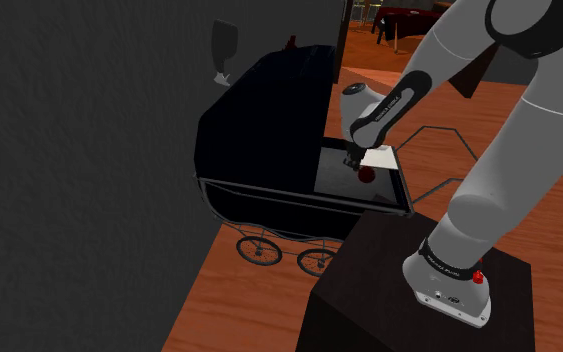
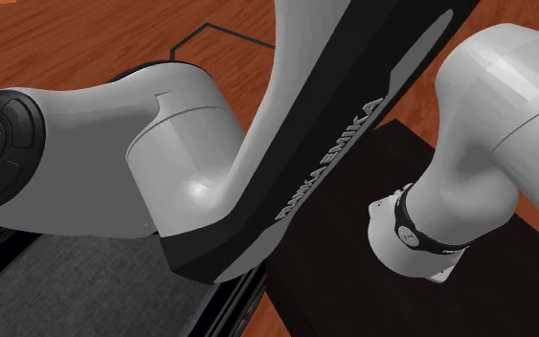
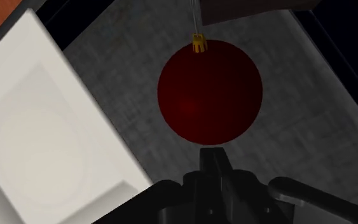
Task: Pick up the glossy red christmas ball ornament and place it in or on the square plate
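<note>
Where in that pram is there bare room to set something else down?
Bare grey floor lies between the red ball and the pram's dark side wall, with a narrower strip between ball and white plate. It is crowded around the claw, close to the ball.

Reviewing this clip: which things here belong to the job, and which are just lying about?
Job in hand:
red ball ornament with gold cap
white square plate beside it
black gripper, pointed at the ornament

Just there:
black pram, whose grey bed holds both
dark box stand
wooden floor
</note>
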`<control>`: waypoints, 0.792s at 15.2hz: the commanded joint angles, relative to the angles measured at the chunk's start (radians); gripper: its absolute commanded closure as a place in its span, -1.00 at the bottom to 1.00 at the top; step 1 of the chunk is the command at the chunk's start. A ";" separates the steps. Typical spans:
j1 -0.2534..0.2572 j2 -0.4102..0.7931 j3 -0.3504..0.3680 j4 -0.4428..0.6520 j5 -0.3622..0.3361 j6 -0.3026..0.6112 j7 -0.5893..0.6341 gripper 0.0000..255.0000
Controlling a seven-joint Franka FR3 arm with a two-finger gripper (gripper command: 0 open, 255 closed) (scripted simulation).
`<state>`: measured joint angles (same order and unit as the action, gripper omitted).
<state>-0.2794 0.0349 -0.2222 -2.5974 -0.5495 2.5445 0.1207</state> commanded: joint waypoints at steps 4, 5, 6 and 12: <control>-0.036 -0.124 -0.034 -0.100 0.119 0.055 -0.232 -1.00; -0.043 -0.183 -0.064 -0.141 0.190 0.068 -0.362 -1.00; -0.043 -0.240 -0.106 -0.176 0.261 0.068 -0.496 -1.00; -0.006 -0.241 -0.206 -0.217 0.360 0.127 -0.679 -1.00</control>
<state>-0.2897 -0.2207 -0.4209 -2.8093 -0.1978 2.6511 -0.5458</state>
